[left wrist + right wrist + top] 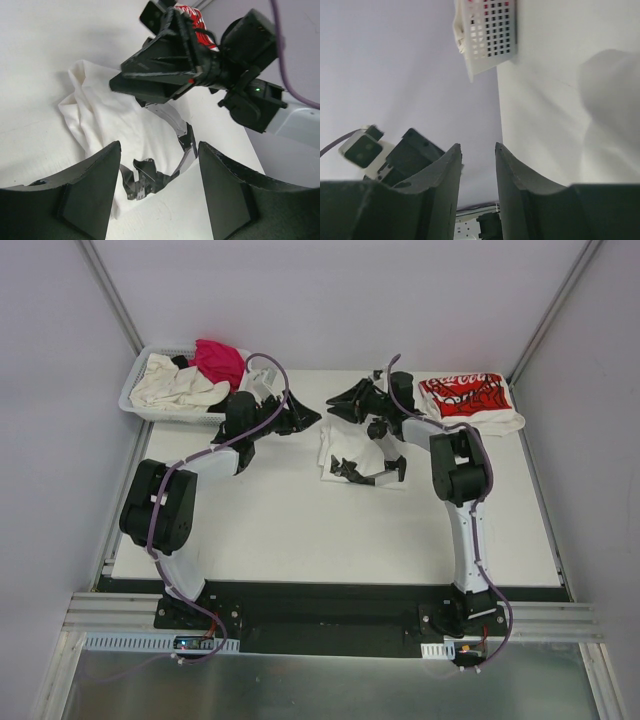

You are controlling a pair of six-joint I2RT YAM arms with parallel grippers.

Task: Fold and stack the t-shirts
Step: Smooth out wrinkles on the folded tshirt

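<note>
A loosely folded white t-shirt [342,447] with a black print lies at the table's middle back; in the left wrist view this white t-shirt [107,117] lies just beyond the fingers. My left gripper [312,420] hovers at its left edge, open and empty, and in its own view the left gripper [159,145] frames cloth and bare table. My right gripper [332,403] hangs above the shirt's far corner, pointing left. In its own view the right gripper [477,145] stands open by a narrow gap with nothing in it. A folded white t-shirt with red print [465,396] lies at the back right.
A white slotted basket [137,390] at the back left corner holds cream [170,385], magenta [218,360] and black shirts; the basket [487,30] also shows in the right wrist view. The two grippers are close together, tip to tip. Grey walls enclose the table.
</note>
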